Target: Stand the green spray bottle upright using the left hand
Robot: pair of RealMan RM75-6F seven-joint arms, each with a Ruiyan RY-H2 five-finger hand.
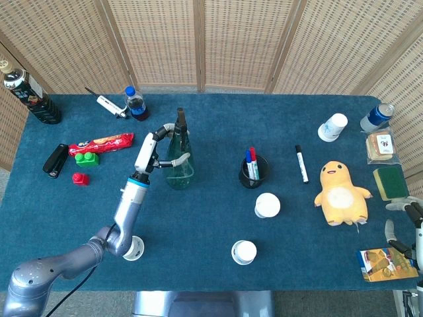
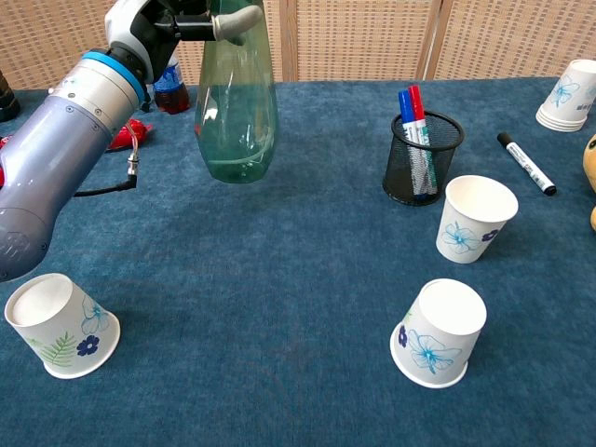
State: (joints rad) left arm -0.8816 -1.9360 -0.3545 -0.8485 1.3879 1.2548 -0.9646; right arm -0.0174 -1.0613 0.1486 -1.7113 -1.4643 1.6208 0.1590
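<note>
The green spray bottle (image 1: 179, 166) (image 2: 236, 107) is upright, its base at or just above the blue cloth; contact is unclear. My left hand (image 1: 153, 147) (image 2: 154, 20) grips it from its left side near the neck, with fingers wrapped toward the trigger. Its black nozzle (image 1: 180, 119) points up in the head view. My right hand (image 1: 404, 223) hangs at the table's right edge, holding nothing, fingers apart.
A black mesh pen holder (image 2: 423, 156) with markers stands right of the bottle. Paper cups (image 2: 475, 219) (image 2: 440, 331) (image 2: 61, 325) lie on the near cloth. A cola bottle (image 1: 135, 104), red snack pack (image 1: 101, 141) and toy bricks (image 1: 86, 158) lie behind and left.
</note>
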